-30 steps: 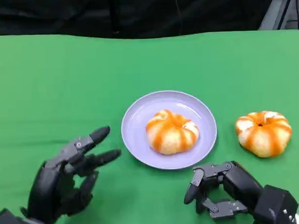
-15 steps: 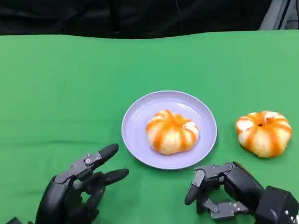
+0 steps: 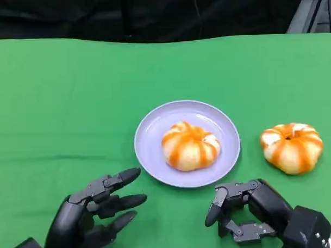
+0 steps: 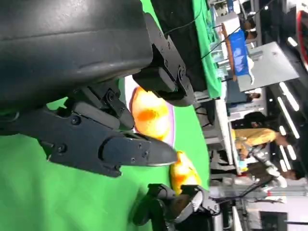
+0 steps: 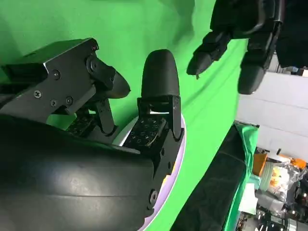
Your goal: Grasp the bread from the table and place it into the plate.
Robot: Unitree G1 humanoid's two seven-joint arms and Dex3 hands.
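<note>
No brand, label or legible writing is being shown on anything in these views. Two buns are being counted, both round and striped orange and cream: one bun is lying in the single lilac plate, near its middle, and the second bun is lying on the green table, just to the right of the plate and apart from its rim. The plate is resting near the middle of the table. Two black hands are being seen at the near edge. The left hand is being held over the cloth to the near left of the plate, its fingers spread apart and reaching toward the plate, with nothing in them. The right hand is being held just in front of the plate's near right rim, its fingers curled inward around nothing, apart from both buns. In the left wrist view, the plated bun is being partly hidden behind the fingers, and the second bun is appearing beyond it.
</note>
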